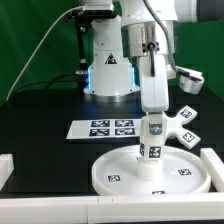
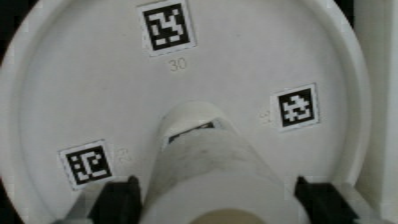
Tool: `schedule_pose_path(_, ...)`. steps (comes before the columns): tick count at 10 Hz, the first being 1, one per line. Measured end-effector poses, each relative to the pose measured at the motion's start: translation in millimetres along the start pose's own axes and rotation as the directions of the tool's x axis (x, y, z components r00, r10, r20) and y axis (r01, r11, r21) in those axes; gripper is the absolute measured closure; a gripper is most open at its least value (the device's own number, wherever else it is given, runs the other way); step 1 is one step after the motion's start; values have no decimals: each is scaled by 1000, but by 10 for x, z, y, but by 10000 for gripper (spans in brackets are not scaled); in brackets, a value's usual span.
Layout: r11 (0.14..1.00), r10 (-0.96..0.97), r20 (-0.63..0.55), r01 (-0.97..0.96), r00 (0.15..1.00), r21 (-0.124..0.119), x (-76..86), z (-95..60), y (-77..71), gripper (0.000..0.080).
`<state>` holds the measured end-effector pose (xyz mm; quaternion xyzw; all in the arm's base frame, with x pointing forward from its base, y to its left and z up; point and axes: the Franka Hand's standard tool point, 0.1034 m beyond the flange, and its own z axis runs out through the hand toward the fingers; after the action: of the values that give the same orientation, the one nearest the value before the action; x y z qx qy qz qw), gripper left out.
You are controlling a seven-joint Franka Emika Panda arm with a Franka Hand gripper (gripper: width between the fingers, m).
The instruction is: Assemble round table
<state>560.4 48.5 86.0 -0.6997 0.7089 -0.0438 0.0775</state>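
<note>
The round disc (image 1: 115, 168) lies flat on the black table at the front, rim up, with tags on its face. The short cylinder leg (image 1: 153, 142) stands upright over the disc's centre, its lower end at the hub. My gripper (image 1: 152, 127) comes straight down and is shut on the leg's upper part. In the wrist view the leg (image 2: 214, 155) fills the gap between my black fingers (image 2: 121, 198), and the disc (image 2: 107, 90) spreads out beyond it. The cross-shaped base (image 1: 182, 126) lies loose on the table toward the exterior view's right of the leg.
The marker board (image 1: 105, 128) lies flat behind the disc. The arm's pedestal (image 1: 108, 72) stands at the back. White rails border the table at the exterior view's left (image 1: 5, 170), right (image 1: 212, 165) and front (image 1: 90, 212).
</note>
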Motion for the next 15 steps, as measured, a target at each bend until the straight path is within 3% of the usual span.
schedule_pose_path(1, 984, -180, -1, 180, 984, 2, 16, -12, -10, 189)
schedule_pose_path(3, 918, -395, 3, 395, 918, -2, -1, -1, 20, 159)
schedule_pose_path(7, 785, -619, 4, 620, 785, -9, 8, 24, 60, 151)
schedule_pose_path(8, 675, -738, 1, 737, 675, -16, 26, 29, 52, 151)
schedule_pose_path(10, 353, -935, 10, 935, 354, -41, 83, 83, 16, 151)
schedule_pose_path(12, 182, -983, 14, 981, 183, -62, 111, 73, -10, 151)
schedule_pose_path(14, 193, -981, -7, 979, 193, -65, 157, 60, -28, 151)
schedule_pose_path(15, 194, -981, -7, 979, 193, -65, 159, 60, -28, 241)
